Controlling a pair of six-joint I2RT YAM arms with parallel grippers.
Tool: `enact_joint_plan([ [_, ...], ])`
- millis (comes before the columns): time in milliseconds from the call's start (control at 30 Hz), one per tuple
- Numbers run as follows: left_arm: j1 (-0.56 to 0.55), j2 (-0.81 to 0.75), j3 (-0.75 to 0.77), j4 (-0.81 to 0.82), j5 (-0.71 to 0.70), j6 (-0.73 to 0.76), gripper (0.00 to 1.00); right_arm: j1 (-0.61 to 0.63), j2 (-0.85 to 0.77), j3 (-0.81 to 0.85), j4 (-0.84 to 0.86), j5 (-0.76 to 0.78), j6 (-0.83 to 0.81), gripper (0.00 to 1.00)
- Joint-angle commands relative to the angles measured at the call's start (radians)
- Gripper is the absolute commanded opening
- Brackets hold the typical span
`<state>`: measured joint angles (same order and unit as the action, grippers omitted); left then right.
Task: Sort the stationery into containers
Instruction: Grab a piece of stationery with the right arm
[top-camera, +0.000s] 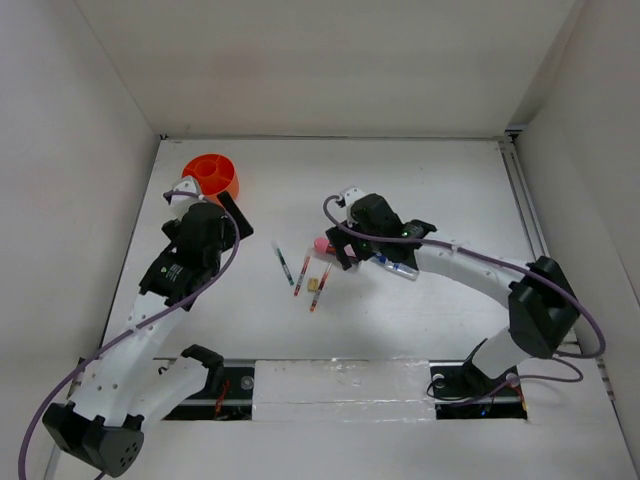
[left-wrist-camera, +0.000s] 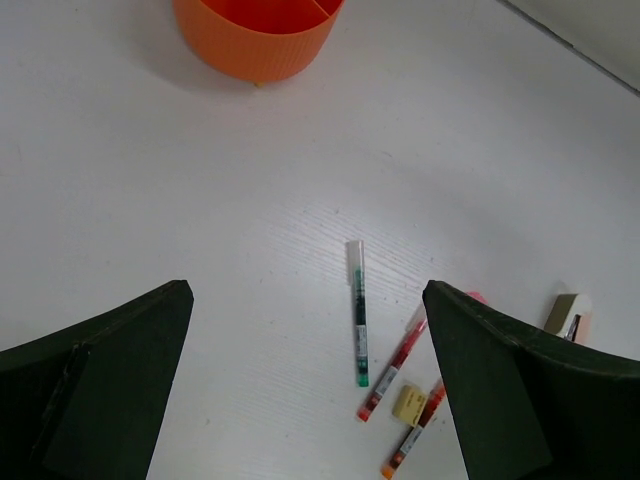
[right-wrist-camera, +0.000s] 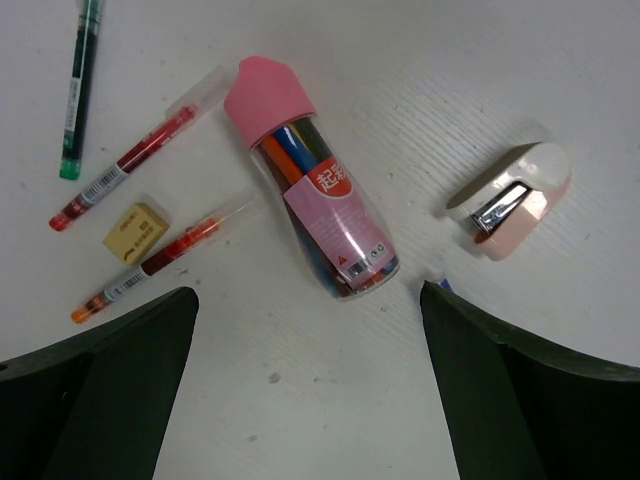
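Note:
The orange tub (top-camera: 212, 176) stands at the far left; its near wall shows in the left wrist view (left-wrist-camera: 255, 45). My left gripper (top-camera: 210, 204) is open and empty just in front of it (left-wrist-camera: 305, 295). A dark green pen (left-wrist-camera: 359, 312), two red pens (left-wrist-camera: 395, 370) (right-wrist-camera: 165, 258) and a tan cube (right-wrist-camera: 135, 228) lie mid-table. My right gripper (top-camera: 338, 236) is open and empty (right-wrist-camera: 308, 295), just short of the pink-capped tube (right-wrist-camera: 315, 195). A white-pink stapler (right-wrist-camera: 512, 200) lies to its right. The clear blue-capped tube (top-camera: 396, 266) lies under the right arm, partly hidden.
White walls close the table on the left, back and right. A metal rail (top-camera: 525, 215) runs along the right edge. The pens and cube (top-camera: 314, 283) lie close together between the two grippers.

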<state>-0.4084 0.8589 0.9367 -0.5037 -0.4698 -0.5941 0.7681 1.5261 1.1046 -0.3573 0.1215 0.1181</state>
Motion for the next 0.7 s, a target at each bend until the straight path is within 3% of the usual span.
enact_joint_plan([
  [0,0.003,-0.02,0.028,0.017,0.033,0.028,1.0,-0.026,0.041,0.069,0.058,-0.09,-0.113,0.99],
  [200,0.003,-0.02,0.028,0.027,0.065,0.048,1.0,-0.062,0.181,0.15,0.015,-0.157,-0.268,0.94],
  [667,0.003,-0.02,0.019,0.054,0.108,0.077,1.0,-0.118,0.316,0.212,-0.025,-0.266,-0.311,0.89],
])
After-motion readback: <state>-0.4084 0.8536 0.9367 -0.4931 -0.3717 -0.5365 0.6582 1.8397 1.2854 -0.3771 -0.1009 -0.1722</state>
